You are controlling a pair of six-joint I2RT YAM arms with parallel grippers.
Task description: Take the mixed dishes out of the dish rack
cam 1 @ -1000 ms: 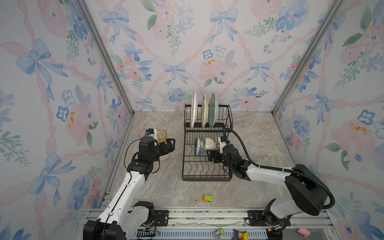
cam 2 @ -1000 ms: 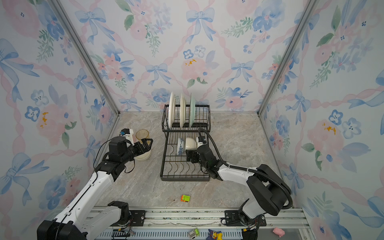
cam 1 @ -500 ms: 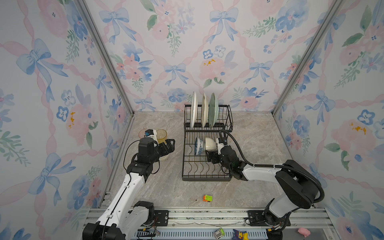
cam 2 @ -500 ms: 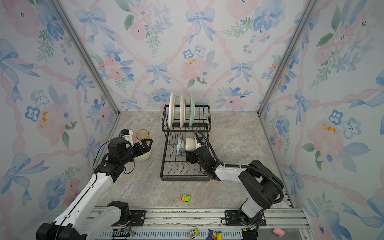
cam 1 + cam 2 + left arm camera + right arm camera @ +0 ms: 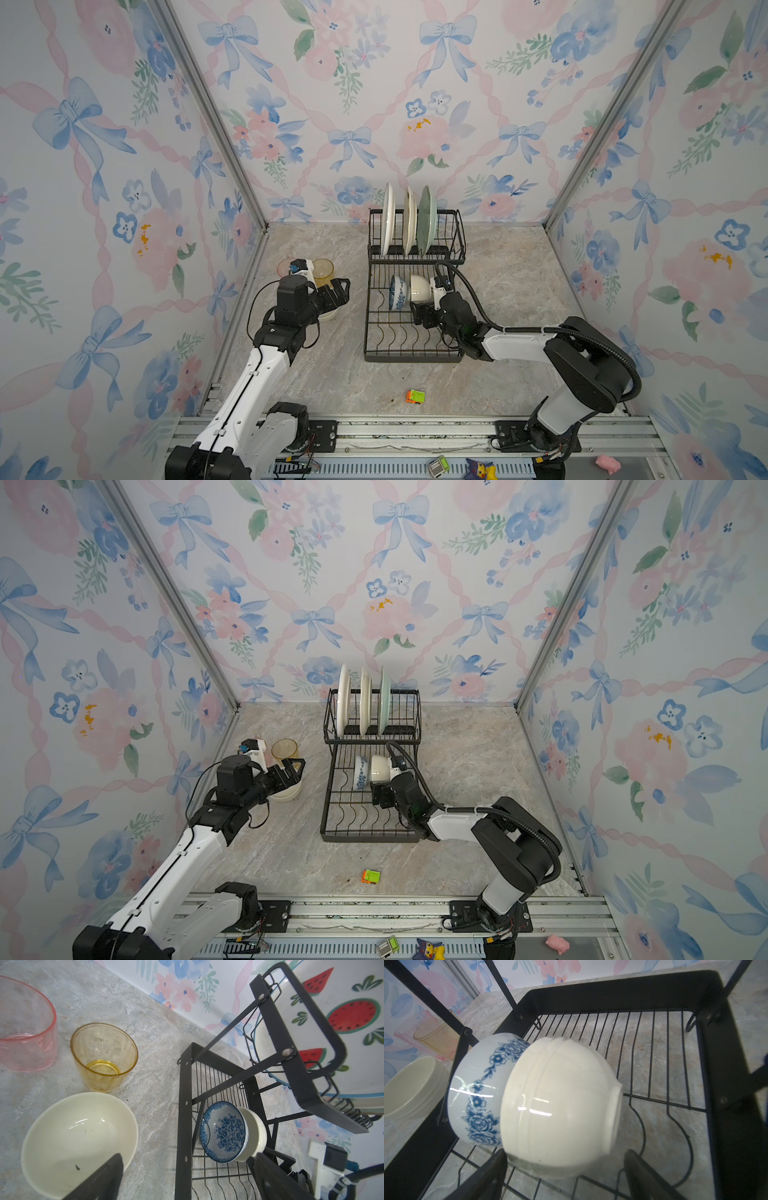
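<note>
Marble-look tabletop [image 5: 507, 266], floral walls round it. Dish rack [image 5: 368, 328] sits mid-table toward the back wall.

Upper basket [image 5: 458, 237]: three plates on edge, side by side, seen in both top views. They are the watermelon plate [image 5: 387, 220], the cream plate [image 5: 409, 222] and the pale green plate [image 5: 427, 220].

Right gripper [image 5: 565, 1154] is inside the lower tray [image 5: 411, 358], jaws spread wide either side of the white bowl [image 5: 560, 1105]. There is a clear gap on the foot side. On the rim side the finger looks to be touching, but the wrist view is too close to be sure. Not clamped.

Left gripper [image 5: 187, 1157] is wide open and holds nothing. It hangs just over the cream bowl [image 5: 79, 1138], between that bowl and the rack.

The white bowl lies on its side in the lower tray, nested against the blue-patterned bowl [image 5: 475, 1093], which is also tipped on its side.

The cream bowl stands upright on the table left of the rack. Behind it, the amber tumbler [image 5: 104, 1057] and pink tumbler [image 5: 25, 1026] stand upright, close together.

Orange-green toy block [image 5: 415, 396] lies on the table, near the front edge, well clear of the rack.
</note>
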